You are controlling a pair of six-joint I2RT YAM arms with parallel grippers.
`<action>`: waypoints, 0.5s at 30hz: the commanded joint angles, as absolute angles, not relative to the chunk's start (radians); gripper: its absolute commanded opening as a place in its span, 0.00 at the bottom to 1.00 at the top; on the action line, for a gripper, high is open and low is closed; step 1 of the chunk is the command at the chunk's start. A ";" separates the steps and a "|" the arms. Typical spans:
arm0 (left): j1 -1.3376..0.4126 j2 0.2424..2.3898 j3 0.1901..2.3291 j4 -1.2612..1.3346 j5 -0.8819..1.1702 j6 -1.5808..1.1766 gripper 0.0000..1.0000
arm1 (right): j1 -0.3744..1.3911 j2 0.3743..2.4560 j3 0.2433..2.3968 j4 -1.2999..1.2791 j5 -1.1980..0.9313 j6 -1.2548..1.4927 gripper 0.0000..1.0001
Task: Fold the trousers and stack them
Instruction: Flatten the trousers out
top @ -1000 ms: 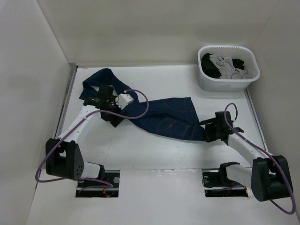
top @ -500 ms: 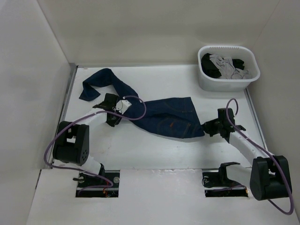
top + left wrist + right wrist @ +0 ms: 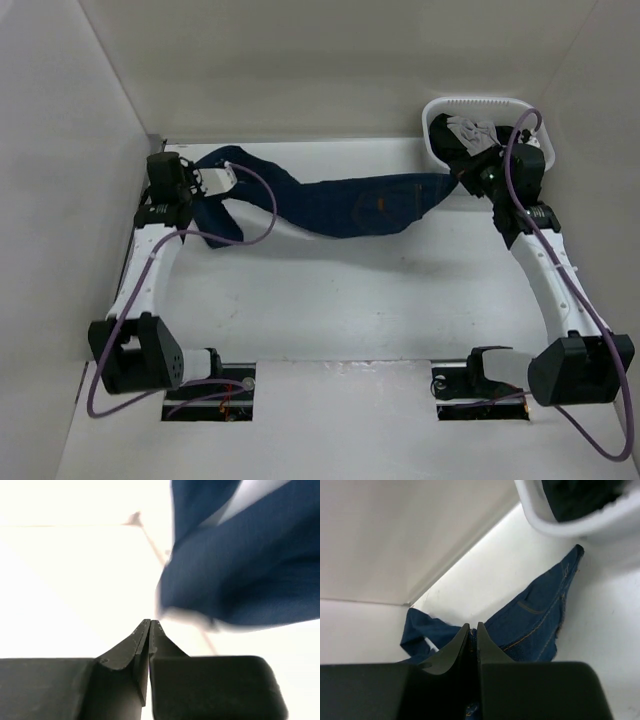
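The dark navy trousers (image 3: 350,205) stretch across the back of the table, sagging in the middle. My right gripper (image 3: 462,172) is raised beside the basket, shut on the trousers' waist end. In the right wrist view, denim with orange stitching (image 3: 540,620) runs in between the shut fingers of the right gripper (image 3: 472,626). My left gripper (image 3: 195,190) is up at the back left by the leg end. In the left wrist view the left gripper (image 3: 150,622) is shut with no cloth between the tips. The blurred trousers (image 3: 250,570) hang up and to the right of it.
A white basket (image 3: 480,100) holding grey and black garments (image 3: 475,135) stands at the back right, right behind the right gripper; its wall (image 3: 570,525) shows at the right wrist view's top right. White walls close in the left, back and right.
Both arms swung up and toward the back. The right gripper carried the waist from mid-table to the basket, pulling the trousers taut. The left gripper shut and moved to the back-left corner.
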State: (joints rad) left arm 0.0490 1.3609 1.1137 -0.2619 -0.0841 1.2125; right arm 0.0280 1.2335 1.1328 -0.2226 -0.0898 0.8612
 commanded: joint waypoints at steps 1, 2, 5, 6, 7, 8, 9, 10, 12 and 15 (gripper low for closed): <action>0.081 1.252 1.085 -0.487 -0.078 1.630 0.00 | 0.024 1.189 1.129 -0.199 -0.023 0.703 0.00; 0.085 1.229 1.068 -0.509 -0.084 1.670 0.00 | 0.024 1.163 1.094 -0.196 -0.003 0.701 0.00; 0.102 1.201 1.062 -0.460 -0.095 1.680 0.00 | 0.002 1.089 0.991 -0.187 0.011 0.709 0.00; 0.107 1.197 1.063 -0.457 -0.098 1.686 0.00 | -0.013 1.069 0.967 -0.187 0.008 0.709 0.00; 0.107 1.187 1.062 -0.462 -0.101 1.692 0.00 | -0.024 1.054 0.947 -0.192 0.003 0.704 0.00; 0.096 1.169 1.049 -0.486 -0.101 1.689 0.01 | -0.028 1.039 0.927 -0.198 0.002 0.697 0.00; 0.076 1.145 1.030 -0.541 -0.094 1.680 0.06 | -0.031 1.019 0.908 -0.207 0.003 0.689 0.00; 0.046 1.122 1.003 -0.607 -0.087 1.668 0.11 | -0.044 0.996 0.891 -0.221 0.011 0.681 0.00; 0.016 1.097 0.956 -0.685 -0.055 1.609 0.28 | -0.079 0.950 0.852 -0.242 0.015 0.670 0.00; 0.028 1.132 0.927 -0.696 0.066 1.412 0.58 | -0.143 0.882 0.795 -0.256 0.012 0.657 0.00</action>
